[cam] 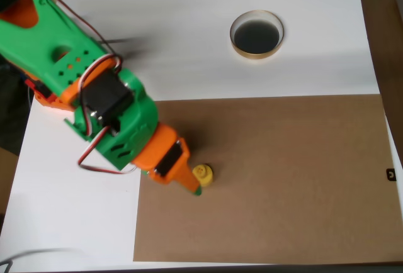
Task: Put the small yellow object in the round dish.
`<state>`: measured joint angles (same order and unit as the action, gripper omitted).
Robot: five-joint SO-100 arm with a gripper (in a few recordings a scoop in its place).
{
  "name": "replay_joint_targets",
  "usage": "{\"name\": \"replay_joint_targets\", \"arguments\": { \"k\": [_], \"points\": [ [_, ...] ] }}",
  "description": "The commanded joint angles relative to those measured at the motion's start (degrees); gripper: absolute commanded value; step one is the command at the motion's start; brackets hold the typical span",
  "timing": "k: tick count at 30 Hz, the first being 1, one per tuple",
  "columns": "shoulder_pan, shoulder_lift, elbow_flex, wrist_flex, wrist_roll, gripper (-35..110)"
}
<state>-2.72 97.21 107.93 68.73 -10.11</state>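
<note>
Yellow piece (203, 173) sits on the brown sheet (283, 178), low centre, dish (256, 34) well apart at about 1 o'clock from it. Hand (196, 185) touches its 8 o'clock side — jaw gap can't be told. Piece looks light, stiff, smooth plastic; likely slippery. Grip the round base. Upright, knob up — no long axis showing.

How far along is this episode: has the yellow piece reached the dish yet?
Nothing is delivered: the round tan-rimmed dish sits empty on the white surface. In hand: the orange-and-green gripper is at the small yellow plastic piece on the brown board; whether it grips is unclear. Left: lift, carry, drop in.
</note>
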Motion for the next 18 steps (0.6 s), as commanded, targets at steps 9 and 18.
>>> {"name": "replay_joint_targets", "arguments": {
  "k": [9, 18],
  "points": [
    [-6.06, -4.13, -6.15, 1.32, 0.09, 25],
    [-5.89, -10.55, -8.61, -1.14, 0.62, 23]
  ]
}}
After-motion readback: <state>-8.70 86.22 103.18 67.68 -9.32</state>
